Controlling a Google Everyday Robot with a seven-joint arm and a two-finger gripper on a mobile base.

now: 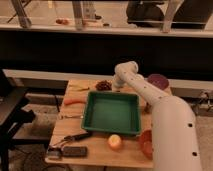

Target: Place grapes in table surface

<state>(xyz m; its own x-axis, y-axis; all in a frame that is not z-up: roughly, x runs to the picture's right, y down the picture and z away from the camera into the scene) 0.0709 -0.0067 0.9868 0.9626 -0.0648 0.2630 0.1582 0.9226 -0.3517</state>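
The grapes [103, 85], a small dark reddish-purple bunch, lie on the light wooden table surface [70, 127] at its far edge, just behind the green tray [111, 113]. My gripper [115, 86] is at the end of the white arm, right beside the grapes on their right, above the tray's far rim. The gripper's tips show below the arm.
A purple plate [158, 80] sits at the far right. A yellow-orange apple [115, 142] lies in front of the tray, a red bowl [146, 143] to its right. A carrot [75, 101], utensils [76, 136] and a dark block [74, 151] lie on the left side.
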